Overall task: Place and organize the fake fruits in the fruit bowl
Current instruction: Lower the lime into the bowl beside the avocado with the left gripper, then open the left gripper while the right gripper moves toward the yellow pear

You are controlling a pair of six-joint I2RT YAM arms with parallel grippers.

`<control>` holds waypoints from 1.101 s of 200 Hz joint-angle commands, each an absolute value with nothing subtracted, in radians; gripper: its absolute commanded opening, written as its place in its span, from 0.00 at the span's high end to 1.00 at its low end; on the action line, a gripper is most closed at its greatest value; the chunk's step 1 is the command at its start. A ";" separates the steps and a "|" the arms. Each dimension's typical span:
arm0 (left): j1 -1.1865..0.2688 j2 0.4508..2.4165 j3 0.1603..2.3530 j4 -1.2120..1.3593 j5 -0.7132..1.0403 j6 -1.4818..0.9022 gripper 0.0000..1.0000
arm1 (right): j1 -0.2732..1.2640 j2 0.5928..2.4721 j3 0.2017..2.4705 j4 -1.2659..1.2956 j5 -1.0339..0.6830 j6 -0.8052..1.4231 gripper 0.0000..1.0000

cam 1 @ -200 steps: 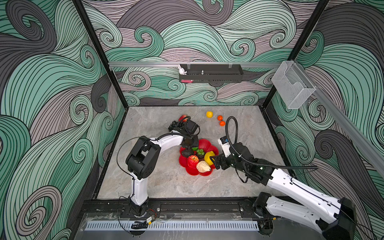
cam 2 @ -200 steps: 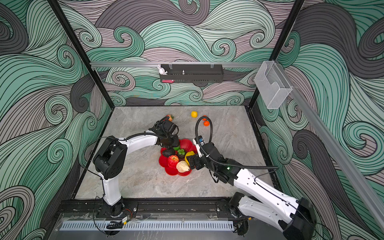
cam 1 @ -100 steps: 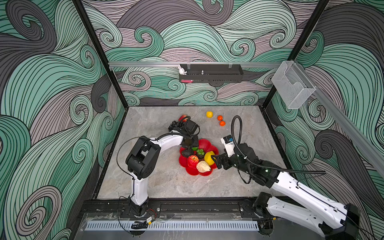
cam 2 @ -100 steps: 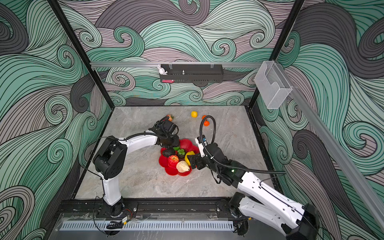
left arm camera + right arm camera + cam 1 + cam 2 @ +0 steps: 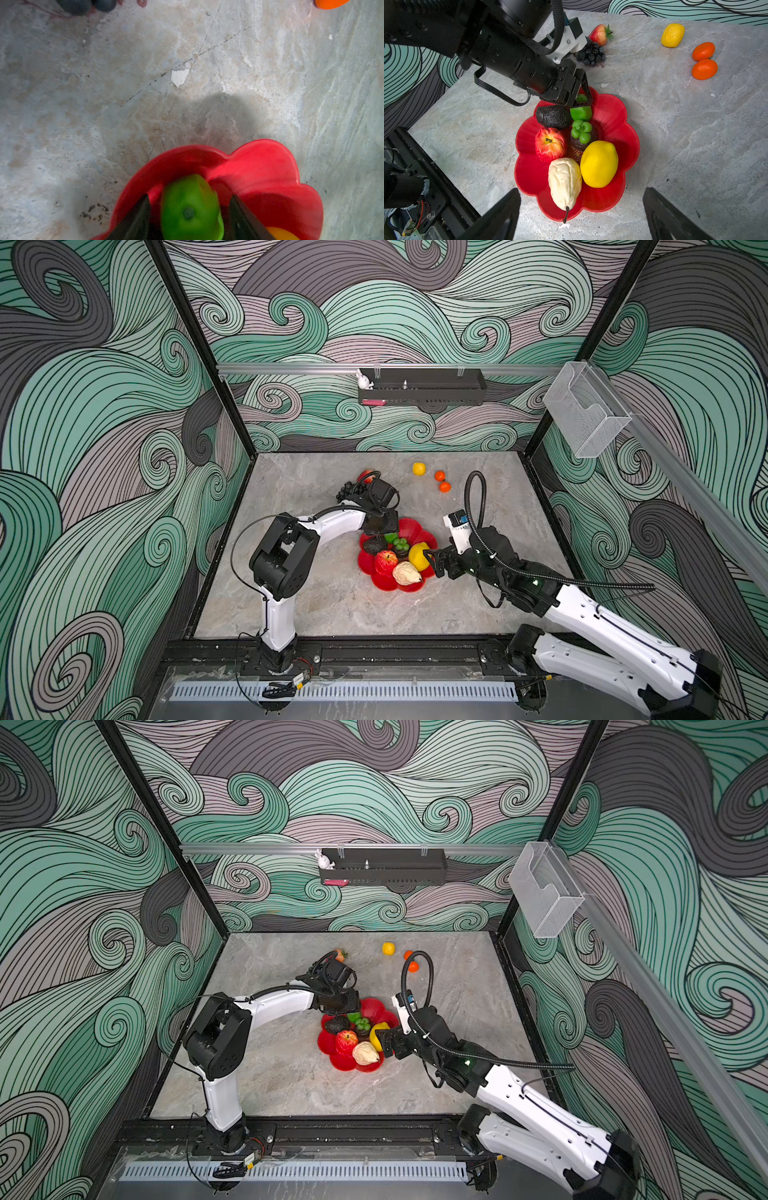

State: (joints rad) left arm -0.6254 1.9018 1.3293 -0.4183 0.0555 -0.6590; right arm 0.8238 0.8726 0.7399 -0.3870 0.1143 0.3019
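Observation:
The red scalloped fruit bowl (image 5: 409, 526) (image 5: 612, 116) holds a dark avocado (image 5: 553, 116), red apple (image 5: 549, 144), beige pear (image 5: 564, 180), yellow lemon (image 5: 599, 164), a dark fruit with a green top (image 5: 581, 133) and a green lime (image 5: 191, 207). My left gripper (image 5: 190, 199) (image 5: 380, 533) stands open over the bowl's far side, with the lime loose between its fingers and a gap on each side. My right gripper (image 5: 582, 190) (image 5: 432, 562) is open and holds nothing at the bowl's right edge. On the table behind lie a strawberry (image 5: 600, 34), grapes (image 5: 590, 54), a small lemon (image 5: 419, 468) and two oranges (image 5: 439, 475) (image 5: 444, 487).
A black wall tray (image 5: 422, 386) with a white rabbit figure (image 5: 364, 380) hangs on the back rail. A clear bin (image 5: 586, 414) hangs on the right rail. The left arm's forearm crosses just in front of the grapes.
The left jaws have spread apart around the lime, which now sits free in the bowl. The right gripper has stayed open at the bowl's edge while its arm shifted slightly.

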 commanded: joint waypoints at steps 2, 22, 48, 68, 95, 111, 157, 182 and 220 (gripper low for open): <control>-0.627 1.850 1.350 -0.435 0.050 -0.646 0.36 | 0.809 0.871 0.768 -0.412 0.141 0.322 0.07; -0.628 1.817 1.356 -0.451 0.052 -0.634 0.36 | 0.781 0.883 0.795 -0.434 0.141 0.325 0.07; -0.629 1.725 1.340 -0.468 0.009 -0.591 0.37 | 0.714 0.910 0.832 -0.441 0.140 0.325 0.06; -0.628 1.617 1.285 -0.463 -0.062 -0.542 0.36 | 0.645 0.950 0.874 -0.436 0.141 0.346 0.07; -0.626 1.431 1.147 -0.404 -0.186 -0.506 0.33 | 0.548 1.048 0.919 -0.379 0.132 0.388 0.07; -0.625 1.294 1.043 -0.356 -0.255 -0.485 0.33 | 0.500 1.131 0.951 -0.320 0.108 0.415 0.07; -0.616 0.971 0.683 -0.155 -0.374 -0.454 0.28 | 0.411 1.392 1.011 -0.085 -0.001 0.409 0.09; -0.614 0.830 0.531 -0.077 -0.410 -0.441 0.23 | 0.367 1.531 1.057 -0.005 -0.043 0.409 0.09; -0.614 0.725 0.416 0.001 -0.382 -0.402 0.21 | 0.326 1.773 1.180 0.071 -0.149 0.398 0.10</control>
